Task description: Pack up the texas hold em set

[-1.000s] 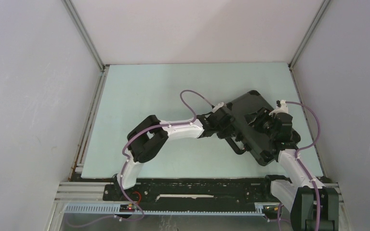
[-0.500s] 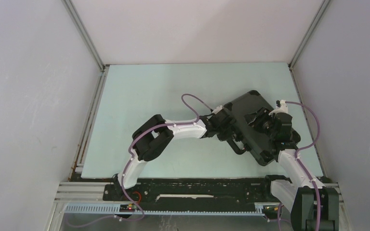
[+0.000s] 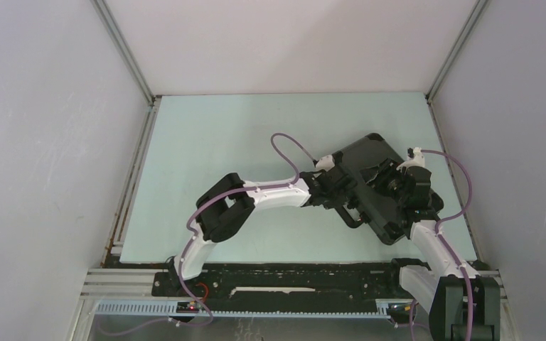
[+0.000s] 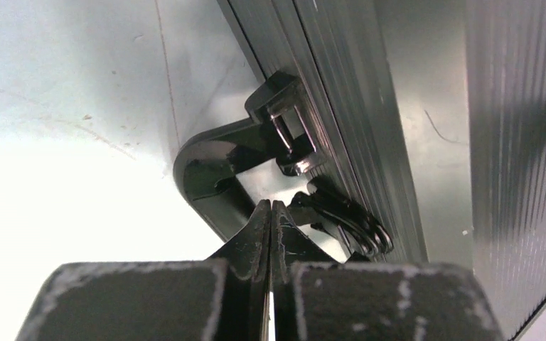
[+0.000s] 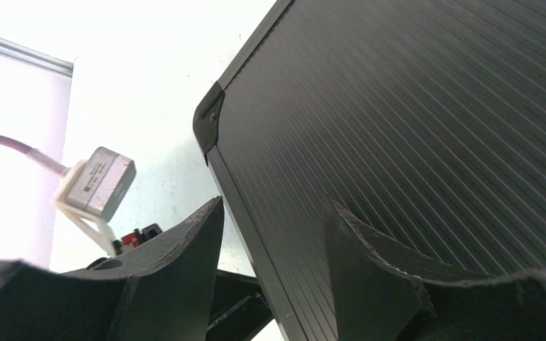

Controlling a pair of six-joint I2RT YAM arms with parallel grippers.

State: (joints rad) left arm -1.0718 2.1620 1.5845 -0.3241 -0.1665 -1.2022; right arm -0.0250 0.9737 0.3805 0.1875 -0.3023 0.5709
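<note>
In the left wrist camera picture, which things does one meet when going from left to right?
table → handle → latch → case. The left gripper overlaps the handle, so it is left out.

From above you get soft, even light with barely a shadow on the table (image 3: 206, 142), though the black case (image 3: 365, 150) loses nearly all surface detail. Your left wrist view blows the table out to white at lower left, and the left gripper (image 4: 271, 207) is blurred up close. In the right wrist view, the right gripper (image 5: 274, 204) is a dark silhouette against glare, and the case's ribs catch a grey sheen.
</note>
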